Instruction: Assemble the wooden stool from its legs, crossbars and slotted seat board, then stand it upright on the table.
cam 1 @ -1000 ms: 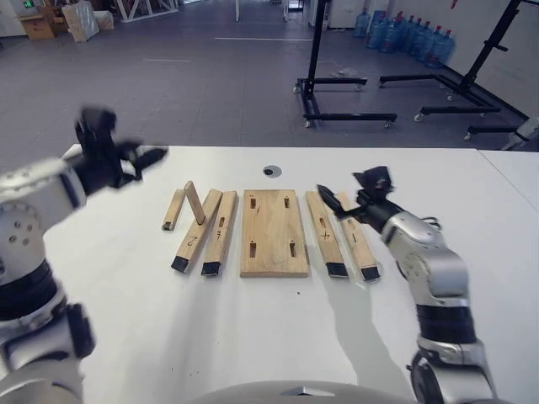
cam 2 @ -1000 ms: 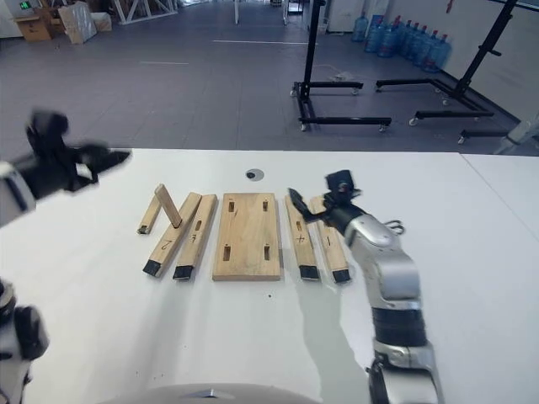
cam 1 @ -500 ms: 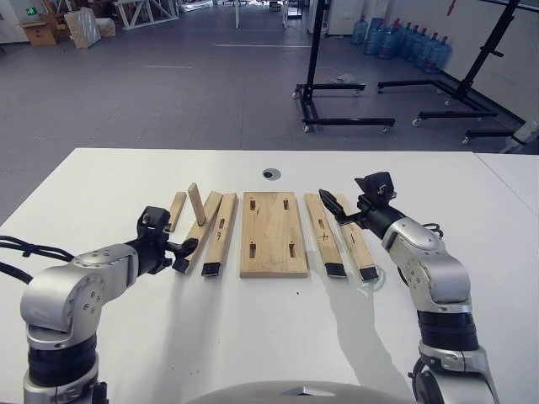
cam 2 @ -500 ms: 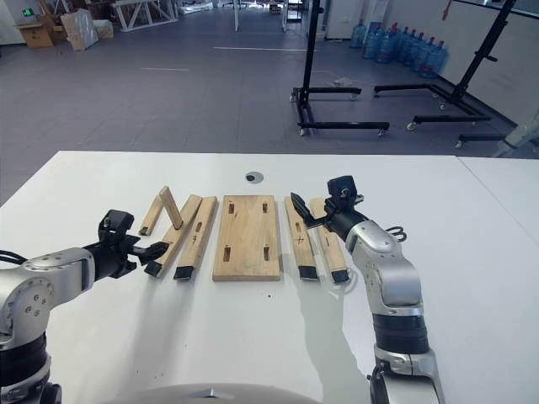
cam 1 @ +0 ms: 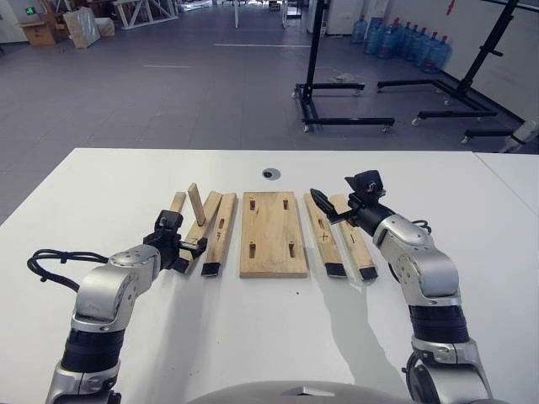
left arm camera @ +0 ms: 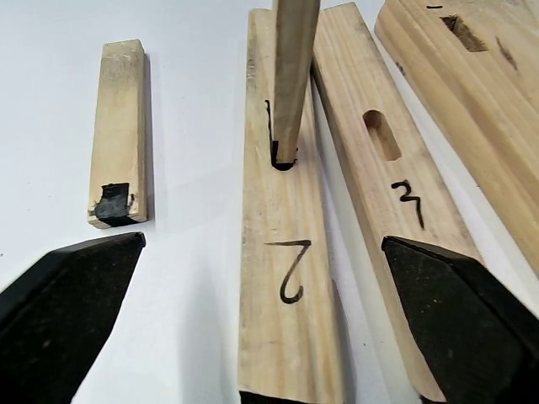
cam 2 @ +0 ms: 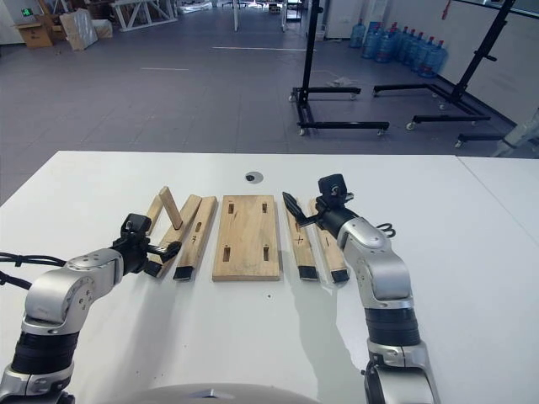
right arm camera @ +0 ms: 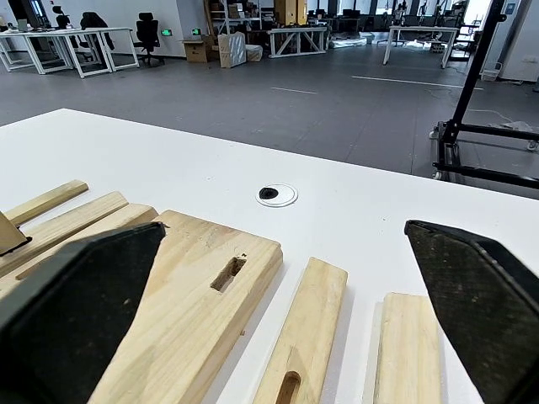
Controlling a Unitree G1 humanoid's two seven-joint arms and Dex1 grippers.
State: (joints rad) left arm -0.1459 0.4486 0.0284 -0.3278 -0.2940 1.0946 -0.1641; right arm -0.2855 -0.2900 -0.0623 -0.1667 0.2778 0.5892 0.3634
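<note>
The slotted seat board (cam 1: 274,233) lies flat mid-table. To its left are two legs, marked 2 (left arm camera: 286,278) and 3 (left arm camera: 396,177). A crossbar (cam 1: 196,204) stands tilted in leg 2's slot, and a short loose crossbar (cam 1: 175,207) lies further left. Two more legs (cam 1: 324,234) (cam 1: 354,236) lie to the right of the board. My left gripper (cam 1: 192,251) is open, low at the near end of leg 2, its fingers (left arm camera: 72,286) straddling that leg. My right gripper (cam 1: 337,209) is open well above the right legs, holding nothing.
A round grommet (cam 1: 271,172) sits in the white table (cam 1: 278,328) behind the seat board. Bare tabletop stretches in front of the parts and on both sides. Black metal stands (cam 1: 345,93) are on the floor beyond the table.
My left arm swung down from high at the far left to the near end of leg 2. My right gripper shifted slightly left over the right legs. The wooden parts stayed put.
</note>
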